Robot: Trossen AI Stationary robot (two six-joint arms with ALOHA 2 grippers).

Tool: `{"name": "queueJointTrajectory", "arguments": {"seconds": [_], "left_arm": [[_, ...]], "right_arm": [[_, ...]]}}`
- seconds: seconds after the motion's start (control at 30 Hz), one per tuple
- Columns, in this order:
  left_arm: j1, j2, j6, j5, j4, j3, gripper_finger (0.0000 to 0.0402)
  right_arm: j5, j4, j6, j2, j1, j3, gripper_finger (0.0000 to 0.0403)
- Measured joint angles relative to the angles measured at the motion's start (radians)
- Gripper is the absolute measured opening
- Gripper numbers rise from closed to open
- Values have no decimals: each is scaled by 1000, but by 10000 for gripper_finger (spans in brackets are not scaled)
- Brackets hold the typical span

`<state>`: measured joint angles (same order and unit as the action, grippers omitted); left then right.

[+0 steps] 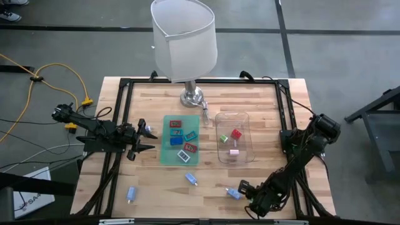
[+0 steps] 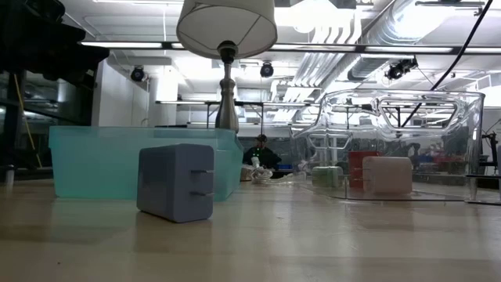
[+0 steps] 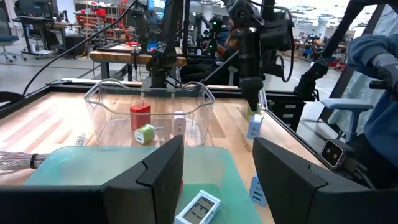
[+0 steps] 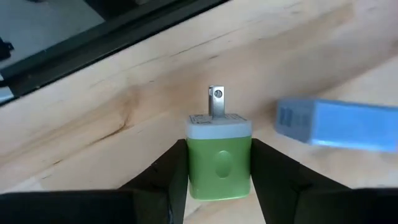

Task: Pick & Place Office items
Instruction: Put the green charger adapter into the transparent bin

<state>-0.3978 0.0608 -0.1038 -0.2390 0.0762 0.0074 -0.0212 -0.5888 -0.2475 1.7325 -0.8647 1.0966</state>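
Observation:
My right gripper [image 4: 219, 163], at the table's near right [image 1: 242, 186], is shut on a green plug-in charger [image 4: 219, 168] whose metal prong [image 4: 216, 101] points away from the wrist. A light blue charger [image 4: 336, 124] lies on the wood just beside it [image 1: 233, 194]. Two more light blue pieces [image 1: 190, 179] [image 1: 131, 194] lie on the near table. Several flat red, blue and teal pieces lie in the green bin [image 1: 166, 156]. The clear tray [image 1: 249, 134] holds a red, a green and a pink piece. My left gripper [image 1: 145, 137] waits open, level, left of the bin. My right gripper pinches the green charger's two side faces [image 4: 194, 168] between its two fingers, at the body behind the white prong face. The fingers [image 4: 267, 168] come steeply from above. The prong end sticks out past the fingertips. I cannot tell whether the charger is clear of the table.
A table lamp with a white shade [image 1: 184, 40] stands on its metal base [image 1: 192, 97] at the far middle. Black frame rails [image 1: 125, 112] run along the table's sides. Bare wood lies between the bin and the near edge. A person's sleeve [image 3: 379, 74] shows beyond the table.

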Motion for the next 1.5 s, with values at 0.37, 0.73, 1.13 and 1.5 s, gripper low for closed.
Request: {"name": "queueJointTrajectory", "arguments": {"seconds": [0.37, 0.73, 1.13, 1.5], "left_arm": [[0, 0, 0, 0, 0, 0, 186], [0, 0, 0, 0, 0, 0, 186], [0, 0, 0, 0, 0, 0, 186], [0, 0, 0, 0, 0, 0, 186]], "right_arm": [[-10, -183, 15, -69, 80, 120, 139], [-7, -274, -67, -69, 260, 231, 139], [-56, -315, -149, -150, 437, 231, 140], [-58, -348, -203, -144, 643, 223, 140]]}}
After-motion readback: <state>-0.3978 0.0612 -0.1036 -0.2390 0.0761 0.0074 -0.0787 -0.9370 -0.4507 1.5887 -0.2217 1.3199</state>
